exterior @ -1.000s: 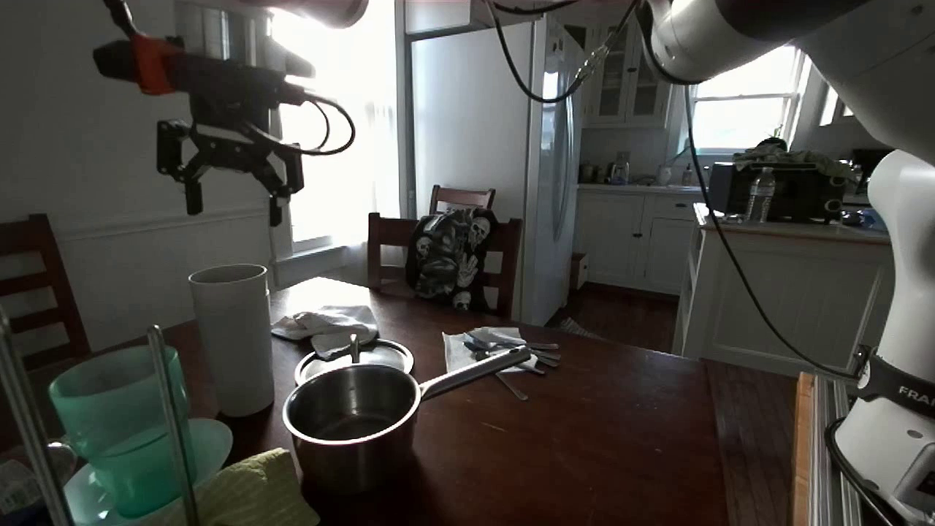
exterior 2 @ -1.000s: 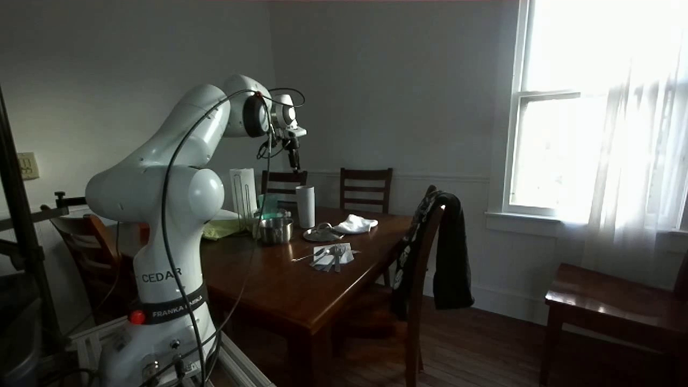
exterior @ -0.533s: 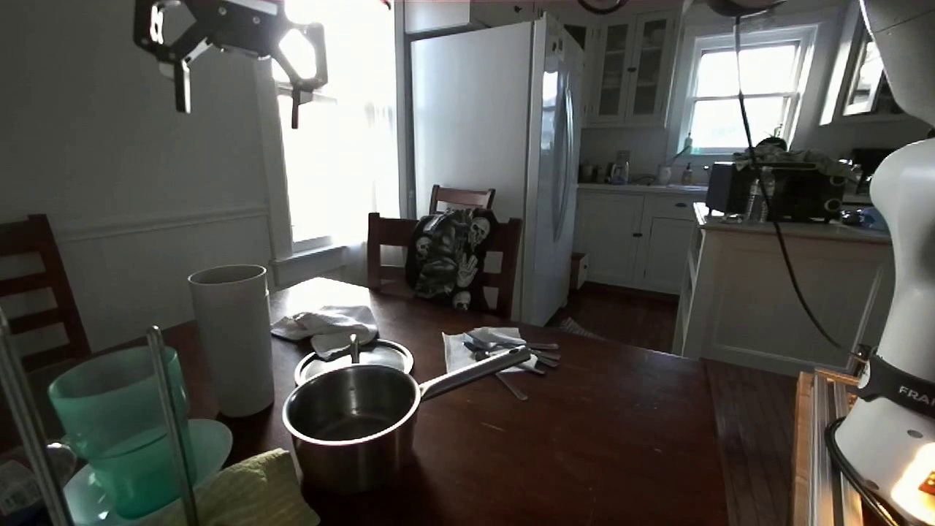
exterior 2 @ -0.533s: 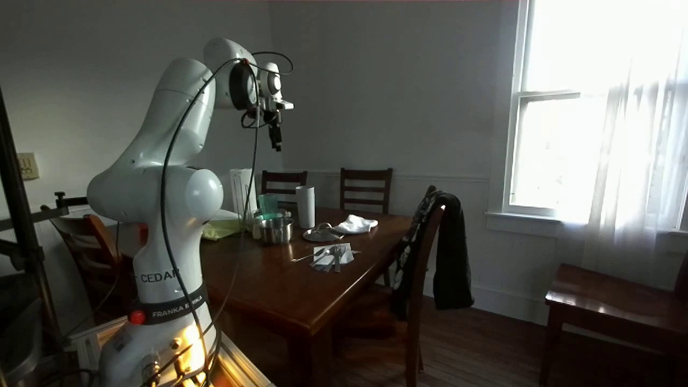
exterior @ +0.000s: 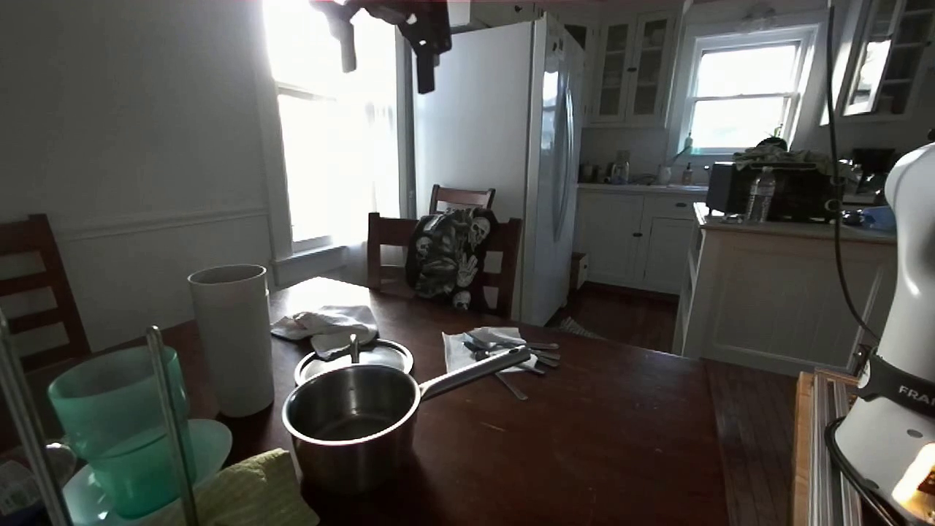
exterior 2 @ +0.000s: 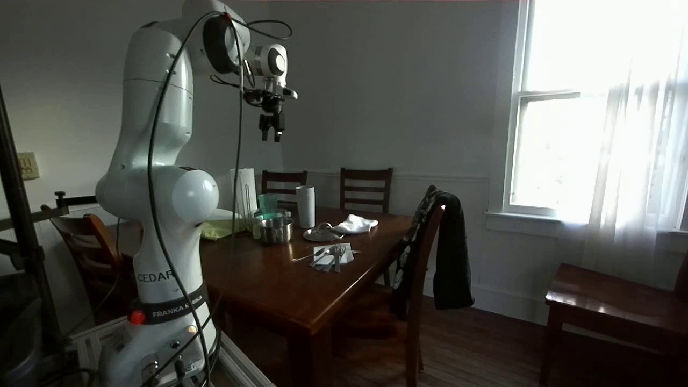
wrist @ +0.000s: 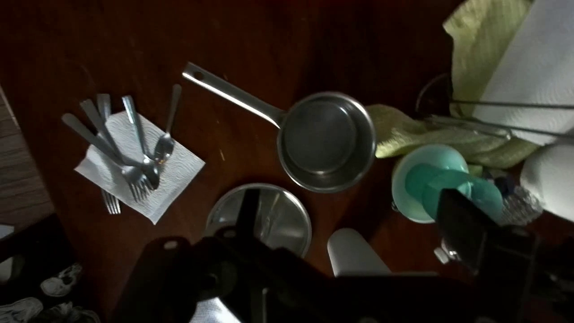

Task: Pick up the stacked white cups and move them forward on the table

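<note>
White cups (exterior: 232, 351): stacked, tall, plain, slightly tapered, rimmed top; upright on the surface (exterior: 570, 438), left of and beyond the pot (exterior: 354, 467) in an exterior view. Gripper (exterior: 387, 71) well above the surface, jaws spread apart. Arm (exterior 2: 196, 196) reads "CEDAR"; its black band (exterior 2: 161, 313) reads "FRANKA", next word partly hidden.

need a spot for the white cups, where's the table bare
Widest patch: the table right of the saucepan and in front of the napkin in an exterior view. Smaller gap: between napkin and lid. Crowded: around the green cup, by yellow cloth.
</note>
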Controlling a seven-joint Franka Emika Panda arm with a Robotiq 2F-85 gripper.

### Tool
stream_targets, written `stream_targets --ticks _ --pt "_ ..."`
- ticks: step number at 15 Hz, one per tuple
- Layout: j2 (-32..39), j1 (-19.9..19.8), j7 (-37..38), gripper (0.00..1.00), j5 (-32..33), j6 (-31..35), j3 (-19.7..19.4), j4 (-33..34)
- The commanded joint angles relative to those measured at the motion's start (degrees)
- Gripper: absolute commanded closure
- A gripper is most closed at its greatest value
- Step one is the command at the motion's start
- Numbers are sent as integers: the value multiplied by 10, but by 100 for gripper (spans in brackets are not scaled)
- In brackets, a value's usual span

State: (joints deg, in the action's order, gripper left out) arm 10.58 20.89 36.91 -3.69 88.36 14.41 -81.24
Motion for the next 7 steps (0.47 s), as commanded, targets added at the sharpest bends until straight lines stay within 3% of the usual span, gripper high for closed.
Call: stream_targets --ticks 1,2,3,7 --pt "-119 -32 -133 0 -20 -56 -8 -134" --pt "-141 -41 -172 0 -13 -78 -9 -156" --pt "-71 -30 -105 0 -2 -66 1 -75" --pt "-82 -34 -112 0 -2 -69 3 -85"
